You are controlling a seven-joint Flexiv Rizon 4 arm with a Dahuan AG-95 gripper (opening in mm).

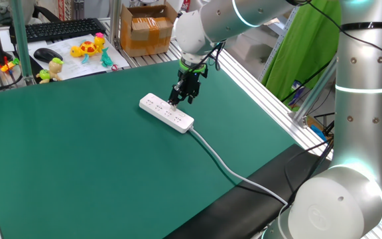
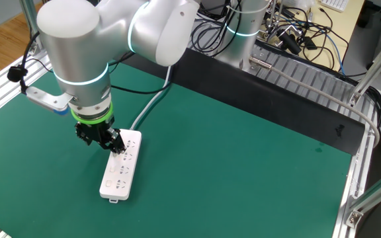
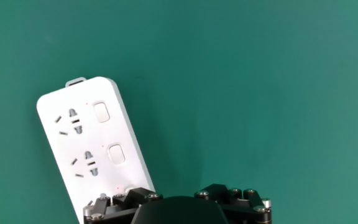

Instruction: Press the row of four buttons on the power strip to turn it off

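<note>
Bare green mat (image 1: pixel 78 159) lies open on every side of the long flat white plastic power strip (image 1: pixel 166 112), leaving wide room to pass. The pale grey cable (image 1: pixel 224 166) trails from one end toward the table edge. The black keyboard (image 1: pixel 63 29), brown cardboard box (image 1: pixel 147 28) and small plastic toys (image 1: pixel 88 48) stand well apart, beyond the mat.

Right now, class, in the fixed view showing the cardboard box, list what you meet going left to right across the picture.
Black keyboard → yellow turtle toy → cardboard box → power strip → gripper → grey cable → robot base.
</note>
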